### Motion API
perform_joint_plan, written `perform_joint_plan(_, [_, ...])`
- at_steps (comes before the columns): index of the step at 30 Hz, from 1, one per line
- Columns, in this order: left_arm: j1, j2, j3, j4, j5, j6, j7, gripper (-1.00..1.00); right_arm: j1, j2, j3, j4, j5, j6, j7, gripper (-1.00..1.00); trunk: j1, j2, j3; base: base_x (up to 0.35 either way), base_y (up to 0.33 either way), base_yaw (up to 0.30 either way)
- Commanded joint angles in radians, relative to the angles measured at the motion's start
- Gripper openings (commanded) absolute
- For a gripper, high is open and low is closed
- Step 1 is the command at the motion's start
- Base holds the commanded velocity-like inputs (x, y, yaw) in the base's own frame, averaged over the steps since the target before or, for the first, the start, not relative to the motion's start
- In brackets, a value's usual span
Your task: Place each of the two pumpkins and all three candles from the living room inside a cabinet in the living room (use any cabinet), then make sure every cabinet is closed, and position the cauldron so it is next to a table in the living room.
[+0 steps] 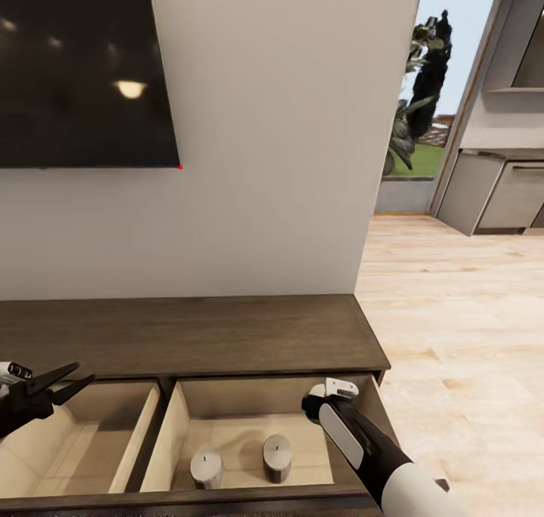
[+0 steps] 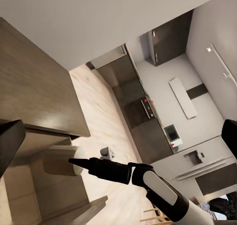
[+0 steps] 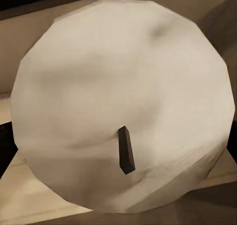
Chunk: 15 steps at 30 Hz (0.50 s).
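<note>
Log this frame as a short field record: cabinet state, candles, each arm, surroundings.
cabinet: dark-brown cabinet against the wall, two drawers pulled open, pale insides
candles in right drawer: two candles standing upright, apart
third candle: a candle top with dark wick close before the right wrist camera
right gripper: reaching down into the right drawer; jaw state cannot be told
left gripper: open, empty, over the left drawer
surroundings: dark TV on the wall, kitchen doorway to the right

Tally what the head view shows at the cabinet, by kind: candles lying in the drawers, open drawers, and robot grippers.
Candles in the right drawer: 2 (one, another)
Open drawers: 2 (left, right)
Grippers: 2 (left gripper, right gripper)
Total: 6
</note>
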Motion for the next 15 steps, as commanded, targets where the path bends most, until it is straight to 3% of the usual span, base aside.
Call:
perform_joint_plan(1, [-0.001, 0.0, 0.0, 0.0, 0.001, 0.011, -0.002, 1.0, -0.001, -0.001, 0.004, -0.001, -0.006, 0.002, -0.008, -1.0, 0.004, -0.008, -0.004, 0.0, 0.0, 0.0])
perform_joint_plan(15, [-0.001, 0.0, 0.0, 0.0, 0.001, 0.012, -0.004, 1.0, 0.0, -0.002, 0.004, -0.01, -0.007, 0.01, -0.009, -1.0, 0.057, -0.106, -0.048, 0.0, 0.0, 0.0])
